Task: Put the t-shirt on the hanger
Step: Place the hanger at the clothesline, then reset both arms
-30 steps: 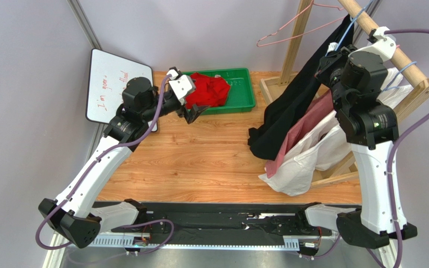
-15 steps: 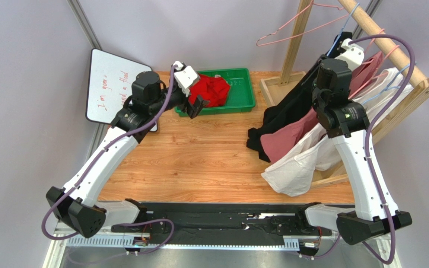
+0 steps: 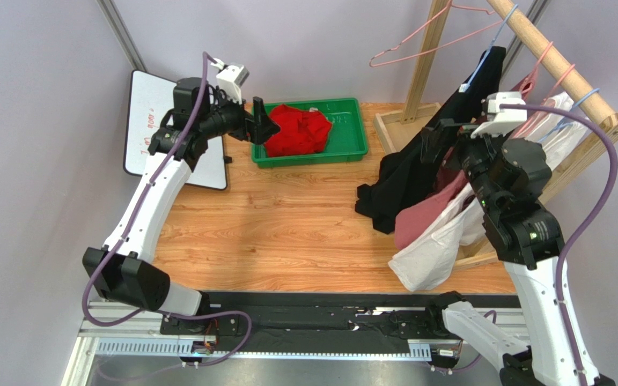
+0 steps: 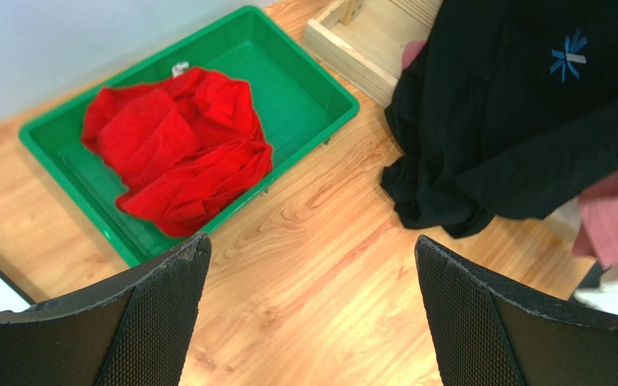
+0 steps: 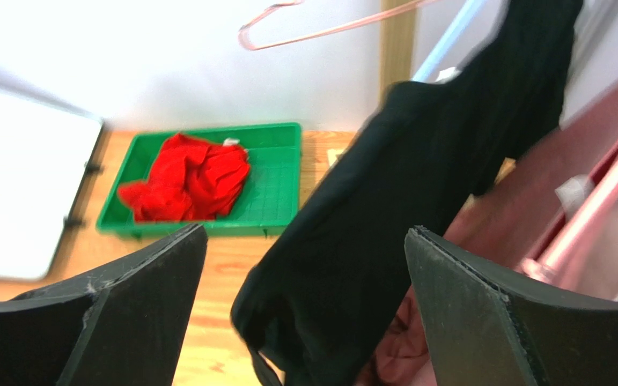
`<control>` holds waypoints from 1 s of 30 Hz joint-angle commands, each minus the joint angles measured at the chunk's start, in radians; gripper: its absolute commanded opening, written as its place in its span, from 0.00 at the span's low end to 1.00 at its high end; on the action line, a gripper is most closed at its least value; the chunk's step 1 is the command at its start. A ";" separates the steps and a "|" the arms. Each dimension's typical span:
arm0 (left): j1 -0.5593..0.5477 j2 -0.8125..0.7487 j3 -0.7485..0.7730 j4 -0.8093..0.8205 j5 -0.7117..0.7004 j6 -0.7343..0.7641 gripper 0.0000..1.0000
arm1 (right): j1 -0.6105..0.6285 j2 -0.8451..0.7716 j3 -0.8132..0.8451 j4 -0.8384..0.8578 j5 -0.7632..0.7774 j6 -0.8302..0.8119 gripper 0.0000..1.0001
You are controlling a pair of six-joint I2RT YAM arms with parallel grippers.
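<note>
The black t-shirt (image 3: 417,165) hangs from the wooden rail at the right, and its lower end reaches down to the table. Its blue starburst logo shows in the left wrist view on the t-shirt (image 4: 514,121). A light-blue hanger (image 5: 459,28) rises from the collar beside the white tag, and its hook (image 3: 507,18) sits over the rail. My right gripper (image 5: 306,232) is open in front of the t-shirt (image 5: 401,185) and holds nothing; from above the right gripper (image 3: 441,138) is beside the cloth. My left gripper (image 3: 260,121) is open above the tray's left end, and the left gripper (image 4: 311,245) is empty.
A green tray (image 3: 352,149) at the back holds a red garment (image 3: 300,129). A whiteboard (image 3: 147,121) leans at the far left. On the wooden rack (image 3: 562,68) hang a dusty-pink shirt (image 3: 425,213), a white shirt (image 3: 425,249) and an empty pink hanger (image 3: 425,48).
My right gripper has opened and drawn back down from the rail, leaving the black t-shirt hanging. My left arm has come down a little and shifted slightly left, still above the tray's left end.
</note>
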 commanded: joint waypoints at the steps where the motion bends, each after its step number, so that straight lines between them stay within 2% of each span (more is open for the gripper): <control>1: 0.093 0.000 0.028 -0.088 0.120 -0.087 0.99 | 0.002 -0.060 -0.023 -0.038 -0.286 -0.248 1.00; 5: 0.135 -0.057 0.025 -0.153 0.142 0.010 0.99 | 0.002 -0.066 -0.020 -0.080 -0.421 -0.293 1.00; 7: 0.146 -0.112 0.000 -0.172 0.123 0.063 0.99 | 0.002 -0.048 -0.005 -0.116 -0.542 -0.276 1.00; 12: 0.155 -0.244 -0.058 -0.273 0.016 0.177 0.99 | 0.024 0.073 0.034 -0.185 -0.722 -0.239 1.00; 18: 0.156 -0.353 -0.110 -0.443 -0.194 0.225 0.99 | 0.132 0.164 0.028 -0.221 -0.727 -0.260 1.00; 22: 0.156 -0.475 -0.197 -0.460 -0.231 0.237 0.99 | 0.211 0.194 -0.008 -0.207 -0.693 -0.276 1.00; 30: 0.167 -0.578 -0.253 -0.491 -0.266 0.229 0.99 | 0.303 0.190 -0.100 -0.161 -0.655 -0.277 1.00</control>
